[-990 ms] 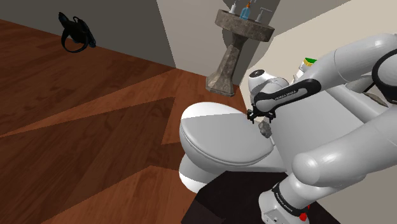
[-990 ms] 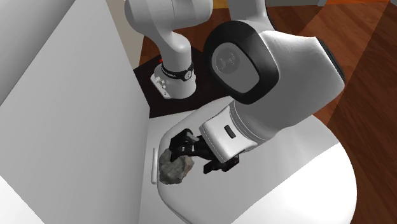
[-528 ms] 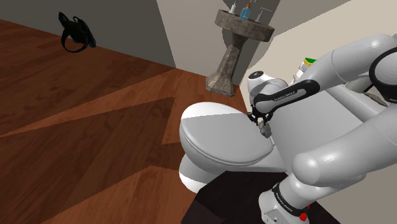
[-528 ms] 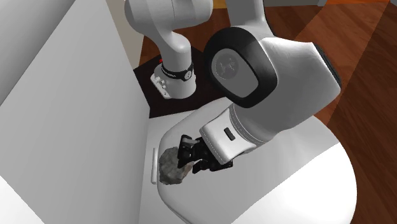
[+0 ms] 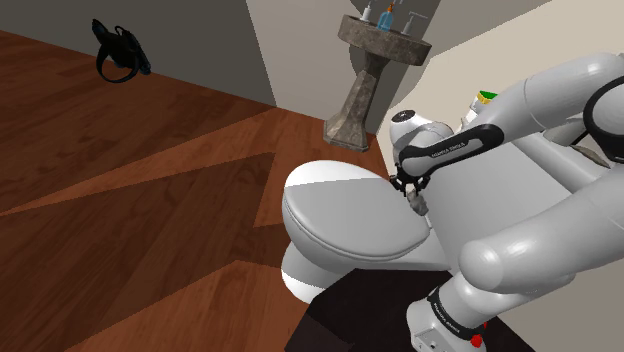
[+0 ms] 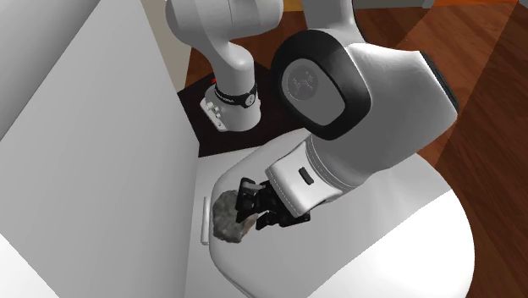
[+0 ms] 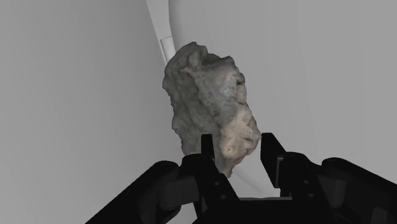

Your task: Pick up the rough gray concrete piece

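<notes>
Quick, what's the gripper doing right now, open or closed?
Gripper: closed on the gray concrete piece, clasping one end of it.

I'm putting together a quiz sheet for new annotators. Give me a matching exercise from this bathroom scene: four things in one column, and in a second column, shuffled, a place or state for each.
Things
1. concrete piece
2. toilet lid
3. pedestal sink
4. black object

Places or states
A. lying on the wood floor
B. closed, down flat
C. clasped by the gripper
D. standing upright, bottles on its top

Pairs: 1-C, 2-B, 3-D, 4-A
</notes>
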`<state>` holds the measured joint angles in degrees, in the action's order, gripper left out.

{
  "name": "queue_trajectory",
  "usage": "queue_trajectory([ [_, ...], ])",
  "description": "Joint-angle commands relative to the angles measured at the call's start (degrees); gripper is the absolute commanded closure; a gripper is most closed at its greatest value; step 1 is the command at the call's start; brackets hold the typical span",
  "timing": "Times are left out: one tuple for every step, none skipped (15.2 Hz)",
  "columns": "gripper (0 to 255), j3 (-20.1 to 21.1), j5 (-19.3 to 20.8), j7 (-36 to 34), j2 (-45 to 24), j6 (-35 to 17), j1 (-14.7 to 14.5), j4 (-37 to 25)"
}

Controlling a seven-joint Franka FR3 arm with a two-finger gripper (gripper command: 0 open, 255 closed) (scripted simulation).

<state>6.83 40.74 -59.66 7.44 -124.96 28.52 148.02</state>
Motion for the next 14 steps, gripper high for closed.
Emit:
queue_trajectory([
  [255,0.0,-0.9,1.2,1.3,1.1,-0.2,-0.2],
  [255,0.0,-1.4,1.8,2.0,1.8,-0.3,-0.3],
  [255,0.0,-1.8,2.5,2.7,2.4,-0.4,-0.5],
  [255,0.0,-2.3,3.1,3.3,3.0,-0.4,-0.6],
  [255,0.0,-2.7,3.7,3.9,3.7,-0.5,-0.8],
  [255,0.0,-3.1,4.2,4.6,4.3,-0.6,-1.0],
  [255,0.0,-3.5,4.8,5.2,5.0,-0.7,-1.3],
  [255,0.0,-3.9,5.4,5.7,5.6,-0.8,-1.5],
  [255,0.0,-4.2,5.9,6.3,6.3,-0.9,-1.8],
  [255,0.0,-4.6,6.5,6.9,7.0,-1.0,-2.0],
  [255,0.0,-4.9,7.0,7.4,7.6,-1.1,-2.3],
  [255,0.0,-5.2,7.6,7.9,8.3,-1.2,-2.6],
  [255,0.0,-5.5,8.1,8.4,9.0,-1.2,-2.9],
  [255,0.0,-5.6,8.2,8.5,9.1,-1.2,-3.0],
])
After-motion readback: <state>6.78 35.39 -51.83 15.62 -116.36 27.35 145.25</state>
